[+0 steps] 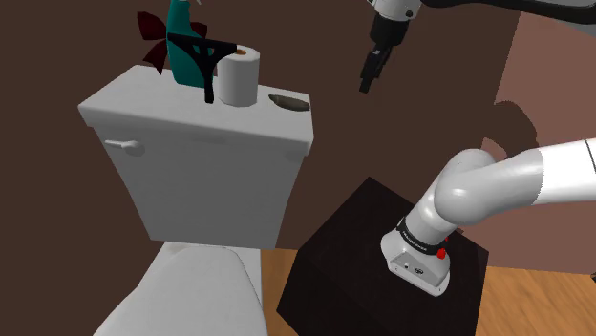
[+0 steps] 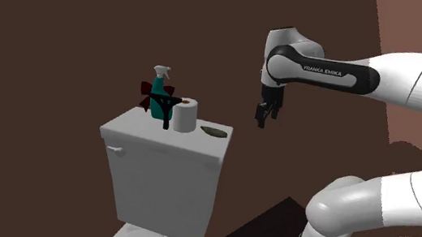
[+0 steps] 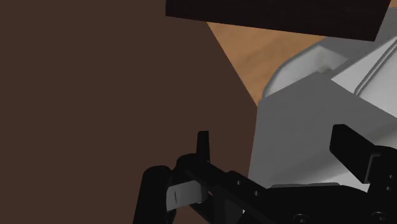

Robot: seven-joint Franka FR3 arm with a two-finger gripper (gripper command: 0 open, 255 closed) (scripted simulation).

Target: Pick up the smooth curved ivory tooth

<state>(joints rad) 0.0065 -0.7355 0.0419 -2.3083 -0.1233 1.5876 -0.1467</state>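
Gripper point(image 1: 364, 88) fingers spread, empty, upper middle of shoulder view, well apart from target. Tooth point(image 1: 287, 102): rendered dark grey-brown, lies flat near right end of tank lid point(image 1: 143, 95), beside paper roll point(image 1: 237, 76). Likely light, rigid, slick; pinch across narrow middle. Around: brown wall point(image 1: 57, 191), wood floor point(image 1: 535, 296), dark stand point(image 1: 344, 258).

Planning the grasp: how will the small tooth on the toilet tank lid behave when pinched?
The grey-brown tooth looks small and low, so it is probably light and rigid. Its smooth, curved outline may slip or rock when pinched. It lies near the tank lid's edge, so a push could slide it off.
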